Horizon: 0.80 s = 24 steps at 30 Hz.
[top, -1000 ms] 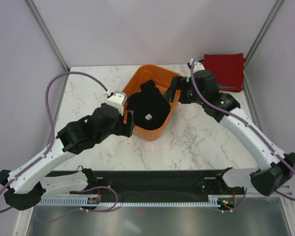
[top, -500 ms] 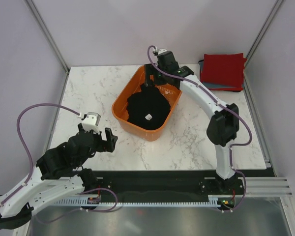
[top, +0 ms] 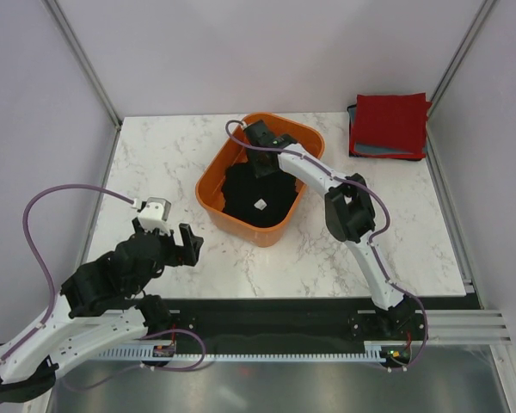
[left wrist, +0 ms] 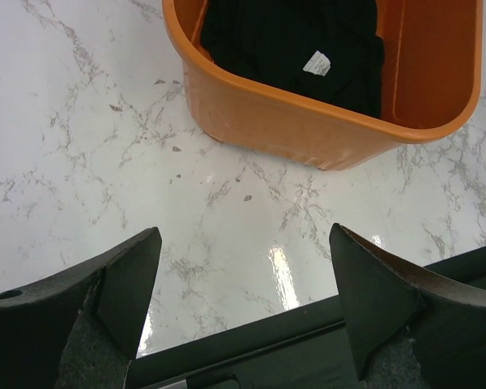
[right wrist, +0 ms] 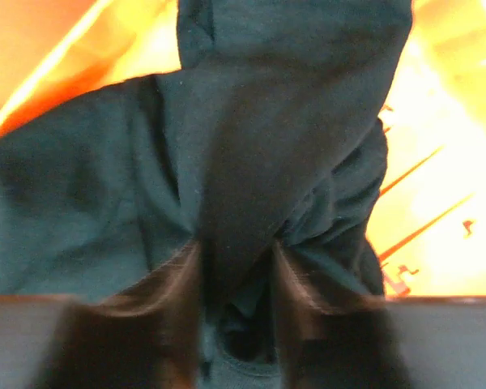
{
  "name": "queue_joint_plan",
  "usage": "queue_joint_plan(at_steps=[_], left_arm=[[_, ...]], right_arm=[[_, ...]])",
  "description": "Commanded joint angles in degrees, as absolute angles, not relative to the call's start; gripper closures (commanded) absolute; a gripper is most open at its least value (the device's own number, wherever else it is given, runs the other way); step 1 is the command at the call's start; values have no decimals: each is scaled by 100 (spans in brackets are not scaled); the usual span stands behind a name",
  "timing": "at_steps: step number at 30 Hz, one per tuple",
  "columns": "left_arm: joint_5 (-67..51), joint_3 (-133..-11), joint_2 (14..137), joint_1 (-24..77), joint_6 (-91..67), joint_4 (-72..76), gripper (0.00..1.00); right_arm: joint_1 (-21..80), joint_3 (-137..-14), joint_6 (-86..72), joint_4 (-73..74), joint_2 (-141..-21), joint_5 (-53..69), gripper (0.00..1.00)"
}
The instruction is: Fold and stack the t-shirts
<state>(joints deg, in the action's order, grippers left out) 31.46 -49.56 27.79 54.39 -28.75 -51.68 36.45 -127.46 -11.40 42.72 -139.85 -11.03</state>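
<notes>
Lying bunched in the one orange basket [top: 241, 222] is a single black t-shirt [top: 256, 194]. Its small white tag [left wrist: 316, 62] faces up near the middle of the heap. Any print on the tag is too small to read. No other writing or brand shows anywhere.

At least four t-shirts are in sight altogether. The others sit in a folded stack at the far right corner of the table [top: 155, 163], well apart from the basket. A red t-shirt [top: 390, 123] is on top. Only a thin edge of the grey-blue t-shirt [top: 383, 154] peeks out under it.

Two arms reach from the near edge. The right claw [right wrist: 235, 267] is down inside the far end of the basket. Its two fingers are pinched tight on a raised fold of the black cloth.

The left claw [left wrist: 243, 300] hangs over bare marble, near the basket's near left side, touching nothing. Its fingers are spread wide, and the basket's near wall shows just beyond them.
</notes>
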Motion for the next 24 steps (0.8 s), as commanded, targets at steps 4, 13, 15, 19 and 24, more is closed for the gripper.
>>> queue_joint_plan(at_steps=[4,13,15,19,24], left_arm=[[3375,-4922,2698,5441,-3120,-4966,9],[3419,-4913,2689,5441,-3138,-4975,9],[3419,-4896,2663,5449,-3138,-4983,9],[3445,-4895,2689,5449,-3146,-4975,9],[3542,-4904,2725,5449,-3190,-5001,9]], right_arm=[[3735,-13332,-1029,4447,-13536,-1757,100],[3762,-13758,-712,3448,-10625,-1925,100],[3753,-13361,-642,2753,-9900,-1942,100],[3753,-12483,-475,2505,-8319,-2477,100],[3753,-10789,-501,2829,-6737,-3783,100]])
